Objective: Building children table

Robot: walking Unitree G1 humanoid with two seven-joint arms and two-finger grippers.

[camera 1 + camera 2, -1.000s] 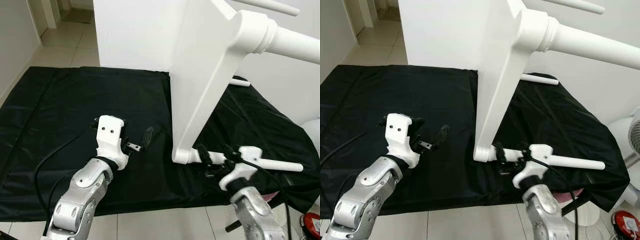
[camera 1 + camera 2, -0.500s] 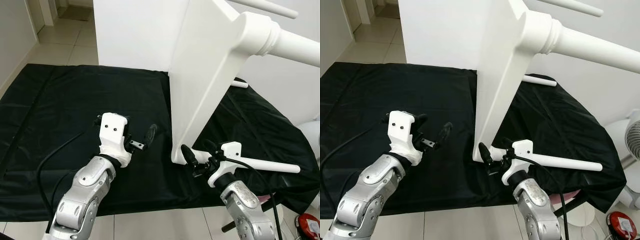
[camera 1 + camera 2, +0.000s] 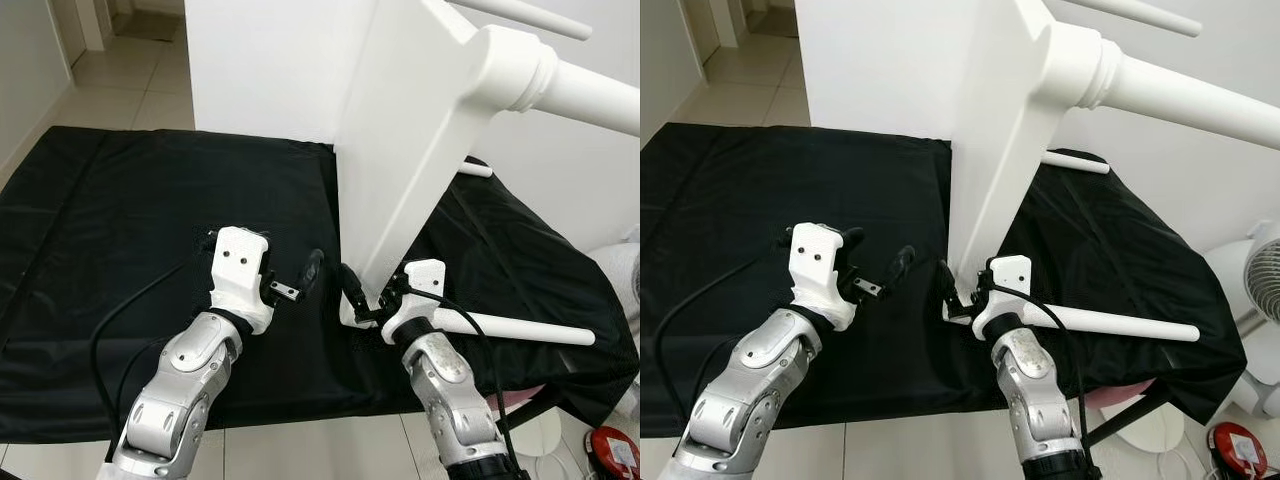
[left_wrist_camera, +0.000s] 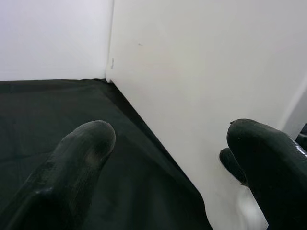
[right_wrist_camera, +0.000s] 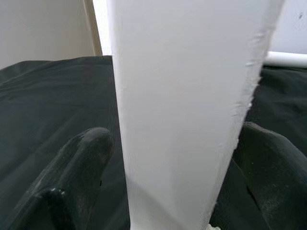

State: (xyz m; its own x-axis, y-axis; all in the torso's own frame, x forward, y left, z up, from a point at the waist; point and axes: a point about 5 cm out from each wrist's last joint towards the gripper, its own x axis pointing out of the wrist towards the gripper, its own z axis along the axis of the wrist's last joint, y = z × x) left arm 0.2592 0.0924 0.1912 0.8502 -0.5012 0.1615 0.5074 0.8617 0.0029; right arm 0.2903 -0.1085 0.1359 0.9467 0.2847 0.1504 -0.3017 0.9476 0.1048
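Note:
A white children's table stands on its side on a black cloth (image 3: 150,200), its top panel (image 3: 400,170) upright. One leg (image 3: 590,90) sticks out at the upper right and another leg (image 3: 520,328) lies low along the cloth. My right gripper (image 3: 368,295) is open at the panel's bottom corner, and in the right wrist view its fingers (image 5: 81,163) straddle the panel's edge (image 5: 182,120). My left gripper (image 3: 292,268) is open just left of the panel, empty, facing the panel's flat face (image 4: 216,96).
Another of the table's legs sticks out from behind the panel. A white wall (image 3: 270,60) rises behind the cloth. Tiled floor lies in front, with a fan (image 3: 1265,275) and a red object (image 3: 615,450) at the right. A black cable (image 3: 120,320) trails from my left arm.
My right gripper has moved left from the lower leg to the panel's bottom corner. My left gripper has shifted a little right, toward the panel.

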